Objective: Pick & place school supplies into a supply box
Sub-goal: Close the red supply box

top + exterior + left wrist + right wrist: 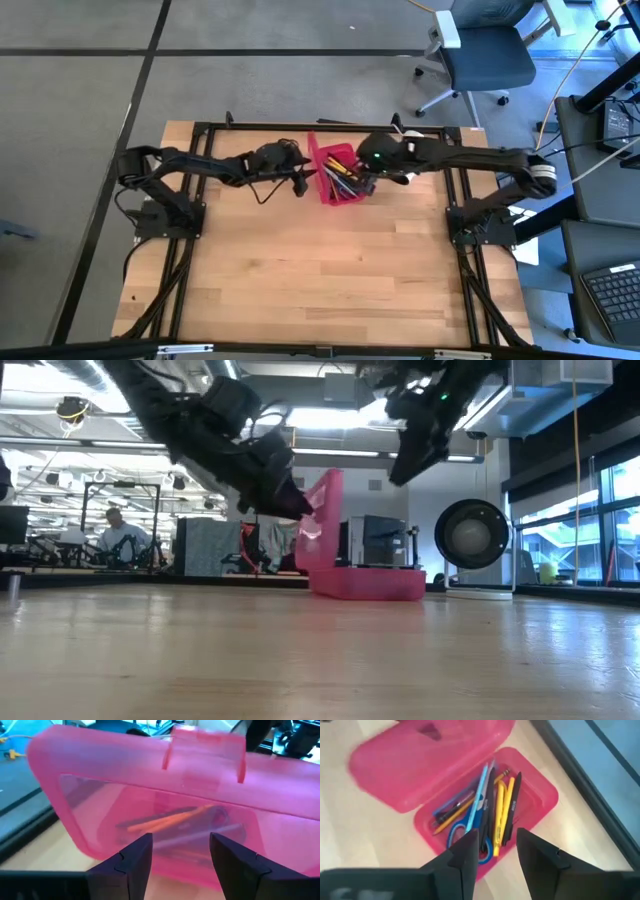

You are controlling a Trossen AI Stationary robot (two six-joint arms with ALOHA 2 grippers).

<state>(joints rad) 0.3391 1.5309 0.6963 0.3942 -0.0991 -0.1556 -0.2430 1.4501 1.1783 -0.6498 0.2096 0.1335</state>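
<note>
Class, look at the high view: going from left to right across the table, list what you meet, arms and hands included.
Left arm → left hand, open, at the raised lid → pink supply box with the pens and scissors inside → right hand, above the box → right arm.

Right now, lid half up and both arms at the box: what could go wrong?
1. The left gripper, open, sits against the raised lid of the supply box. Pushing further could slide the light box rather than close it.
2. The right gripper, open and empty, hovers over the scissors and pens. A closing lid could hit it.
3. The supplies lie crossed and piled, so the lid may not shut flat.
</note>
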